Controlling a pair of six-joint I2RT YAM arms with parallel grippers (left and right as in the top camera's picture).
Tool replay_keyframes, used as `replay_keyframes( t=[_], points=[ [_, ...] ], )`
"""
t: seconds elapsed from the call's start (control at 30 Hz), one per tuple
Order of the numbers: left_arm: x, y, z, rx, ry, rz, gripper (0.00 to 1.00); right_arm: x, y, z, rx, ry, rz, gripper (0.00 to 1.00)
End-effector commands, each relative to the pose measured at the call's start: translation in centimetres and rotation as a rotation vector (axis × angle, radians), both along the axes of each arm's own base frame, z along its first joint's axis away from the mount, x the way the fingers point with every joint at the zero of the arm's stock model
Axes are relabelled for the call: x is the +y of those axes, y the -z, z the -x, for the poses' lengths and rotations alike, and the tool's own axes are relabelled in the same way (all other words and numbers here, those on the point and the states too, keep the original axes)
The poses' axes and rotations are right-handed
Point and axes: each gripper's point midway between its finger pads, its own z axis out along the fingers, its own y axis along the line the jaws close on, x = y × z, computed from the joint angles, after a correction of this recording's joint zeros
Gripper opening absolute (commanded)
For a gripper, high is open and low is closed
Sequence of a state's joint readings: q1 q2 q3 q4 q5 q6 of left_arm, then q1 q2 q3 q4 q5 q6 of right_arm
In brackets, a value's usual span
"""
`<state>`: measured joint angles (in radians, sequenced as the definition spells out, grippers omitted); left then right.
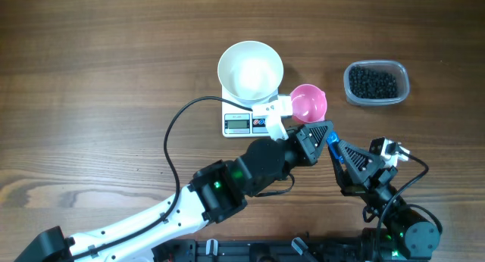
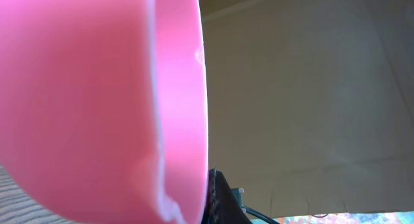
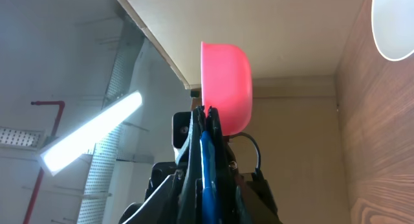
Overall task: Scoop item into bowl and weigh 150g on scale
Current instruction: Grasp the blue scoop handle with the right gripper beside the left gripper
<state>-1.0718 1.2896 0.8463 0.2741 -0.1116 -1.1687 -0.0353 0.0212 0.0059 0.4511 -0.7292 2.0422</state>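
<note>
The wooden desk (image 1: 91,65) fills the overhead view, with 2 arms reaching in from its near edge. The left arm (image 1: 220,186), white and black, runs up from the lower left corner. Its hand (image 1: 284,126) is pressed shut on the blue handle of a pink scoop (image 1: 308,103). The shorter right arm (image 1: 379,186) rises from the lower right. Its hand (image 1: 332,141) points up and left, its tip right against the left hand's fingertips, just below the scoop. In the right wrist view its fingers (image 3: 194,153) stand close together with a blue strip between them. I cannot tell whether they are fully shut or nipping anything.

The bowl (image 1: 227,65), round and white, sits on the scale (image 1: 246,124) near the middle of the desk and covers its far part. The grey display and the buttons show in front of it. A clear tub (image 1: 350,73) stands well to the right of the bowl, apart from both arms.

The scoop is held off the desk with its mouth facing up, just right of the scale and between the bowl and the tub. In the left wrist view its pink wall fills the left half.

The item (image 1: 373,83), a dark pile of small black pieces, lies inside the tub.
</note>
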Motion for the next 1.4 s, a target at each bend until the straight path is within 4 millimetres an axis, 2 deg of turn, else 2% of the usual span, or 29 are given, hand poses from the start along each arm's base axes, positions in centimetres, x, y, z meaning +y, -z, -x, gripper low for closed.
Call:
replay_keyframes(
  t=[0.0,0.53,0.77,1.0,1.13,1.17,1.2,1.23,1.33,1.37],
  points=[
    [0.14,0.15,-0.11,-0.008,-0.015,-0.01,0.04,0.11,-0.24,0.23,-0.013,-0.007,-0.001,0.24],
    [0.15,0.14,-0.12,-0.008,-0.015,-0.01,0.04,0.39,-0.07,0.41,-0.01,-0.026,0.009,0.24],
    [0.16,0.14,-0.13,-0.008,-0.016,-0.01,0.04,0.43,-0.06,0.45,-0.01,-0.029,0.01,0.17],
    [0.16,0.14,-0.13,-0.008,-0.016,-0.01,0.04,0.42,-0.05,0.43,-0.01,-0.028,0.01,0.16],
    [0.16,0.14,-0.13,-0.008,-0.016,-0.01,0.05,0.43,-0.06,0.44,-0.01,-0.029,0.01,0.11],
    [0.16,0.15,-0.13,-0.008,-0.016,-0.01,0.1,0.43,-0.06,0.44,-0.01,-0.029,0.01,0.09],
    [0.16,0.14,-0.13,-0.008,-0.016,-0.01,0.23,0.42,-0.06,0.44,-0.01,-0.028,0.01,0.06],
    [0.16,0.14,-0.13,-0.008,-0.016,-0.01,0.42,0.42,-0.06,0.44,-0.01,-0.028,0.01,0.04],
    [0.15,0.14,-0.13,-0.008,-0.015,-0.01,0.79,0.37,0.01,0.36,-0.005,-0.025,0.008,0.04],
    [0.15,0.14,-0.13,-0.008,-0.015,-0.01,0.81,0.37,0.12,0.31,0.0,-0.025,0.008,0.04]
  ],
)
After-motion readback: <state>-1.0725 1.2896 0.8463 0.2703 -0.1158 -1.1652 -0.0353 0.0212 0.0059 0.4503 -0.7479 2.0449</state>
